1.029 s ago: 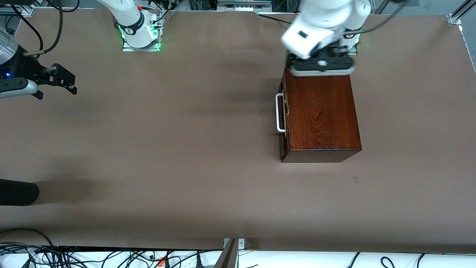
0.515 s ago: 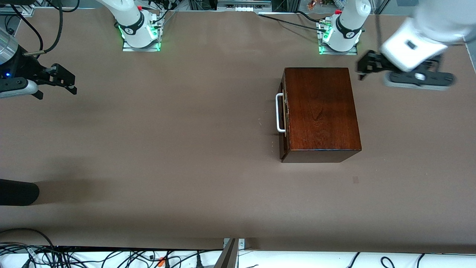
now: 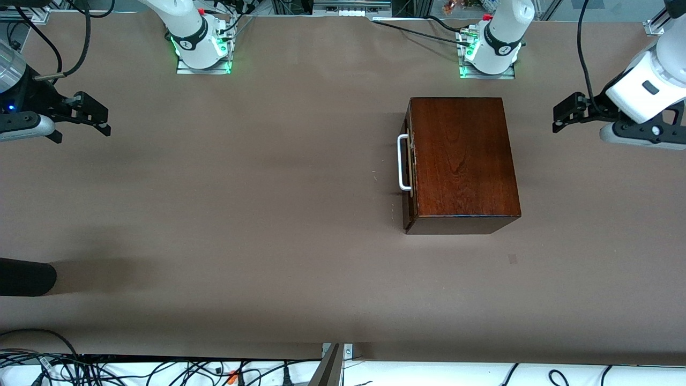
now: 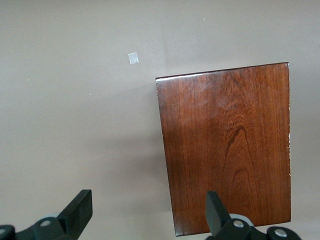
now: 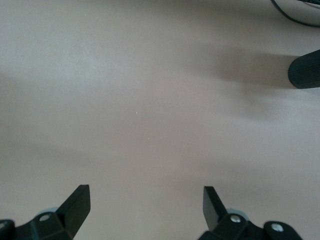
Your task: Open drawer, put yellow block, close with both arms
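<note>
Mahogany box [image 3: 462, 161], glossy, on the brown table [image 3: 241, 214] toward the left arm's end. I log its drawer [image 3: 408, 166] as shut flush, white bar handle [image 3: 402, 163] facing the right arm's end. Yellow block: I find it in no view. Left gripper [image 3: 561, 113] hangs over bare table beside the box at the left arm's end, fingers [image 4: 80, 210] spread wide, holding nothing. Right gripper [image 3: 99, 119] hangs over the right arm's end, fingers [image 5: 77, 202] likewise spread, empty. Small pale patch [image 3: 513, 259] on the table, nearer the front camera than the box.
</note>
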### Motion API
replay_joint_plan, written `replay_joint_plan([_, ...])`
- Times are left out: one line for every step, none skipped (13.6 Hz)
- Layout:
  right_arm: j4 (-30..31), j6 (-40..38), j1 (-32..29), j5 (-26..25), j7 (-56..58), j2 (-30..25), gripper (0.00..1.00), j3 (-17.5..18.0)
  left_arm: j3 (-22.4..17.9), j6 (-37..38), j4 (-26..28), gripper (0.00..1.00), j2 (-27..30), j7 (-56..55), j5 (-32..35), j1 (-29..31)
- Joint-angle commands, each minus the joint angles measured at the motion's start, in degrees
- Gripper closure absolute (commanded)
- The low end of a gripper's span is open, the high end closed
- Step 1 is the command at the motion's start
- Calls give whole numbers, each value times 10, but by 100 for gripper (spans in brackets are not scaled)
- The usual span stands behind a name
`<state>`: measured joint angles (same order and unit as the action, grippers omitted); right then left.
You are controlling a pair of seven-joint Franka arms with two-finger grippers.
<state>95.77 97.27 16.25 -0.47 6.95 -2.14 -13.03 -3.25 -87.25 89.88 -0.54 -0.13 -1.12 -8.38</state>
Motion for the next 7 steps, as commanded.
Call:
replay_joint_plan([-13,-13,-3,4,-6,4,0,2,-18,-13,21,0,19,7,-7,-4])
replay_joint_plan([-13,-13,-3,4,-6,4,0,2,-18,-13,21,0,19,7,-6,-1])
replay_joint_plan([-13,-13,-3,4,-6,4,0,2,-16,-13,21,0,19,6,-6,-1])
replay_joint_plan([-13,-13,-3,4,-5,4,0,2,-16,-12,21,0,18,6,-6,-1])
replay_joint_plan([-13,-13,-3,4,-6,4,0,1,-15,-12,21,0,18,4,-6,-1])
replay_joint_plan([-13,-13,-3,4,-5,4,0,1,-14,-12,21,0,17,2,-6,-1])
replay_joint_plan([-13,-13,-3,4,-6,4,0,1,-13,-12,20,0,17,2,-6,-1])
